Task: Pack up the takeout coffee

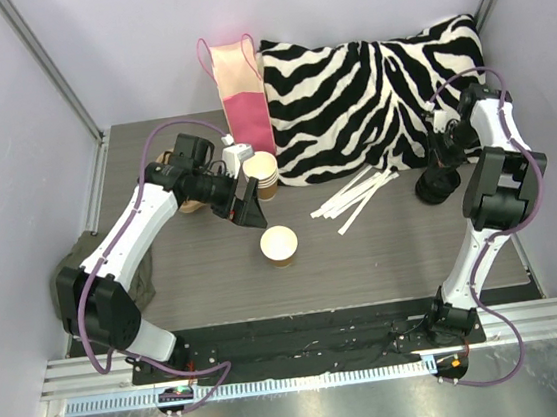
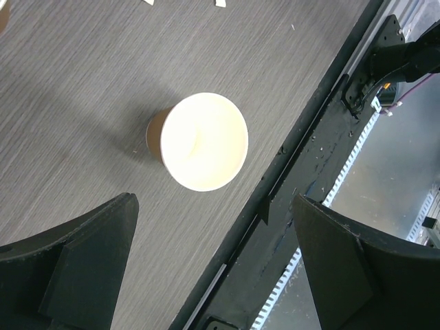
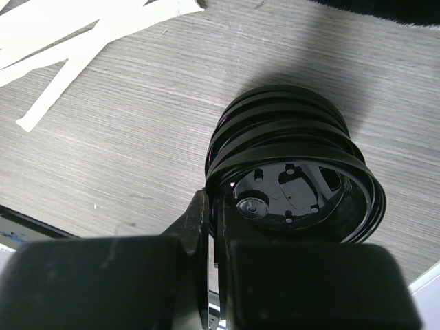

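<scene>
The left end effector (image 1: 250,210) hangs open just to the far left of a single paper cup (image 1: 279,246). Its wrist view looks down at a slant on the cup, with the two dark fingers (image 2: 82,268) spread wide to either side and touching nothing. The cup stands upright and lidless in the near middle of the worktop (image 1: 394,246), kraft-brown outside and cream inside. A stack of cups (image 1: 262,175) stands further back, just beside the pink-and-cream paper bag (image 1: 242,92).

The right end effector (image 3: 210,254), far right, looks closed on the rim of the nearest of the black lids (image 3: 295,165), with only a thin gap between its jaws.

This reads as the right end effector working at the black lids while the left one waits. Picking up the lone cup would call for lowering the open jaws around the cup wall below the rolled rim, then closing gently, since thin paper will crush or tip.

The worktop is dark grey wood-grain, matt and flat. White paper strips (image 1: 357,194) lie scattered right of centre, and a zebra cushion (image 1: 377,97) sits along the far edge. Pale lilac walls with metal posts enclose the space.
</scene>
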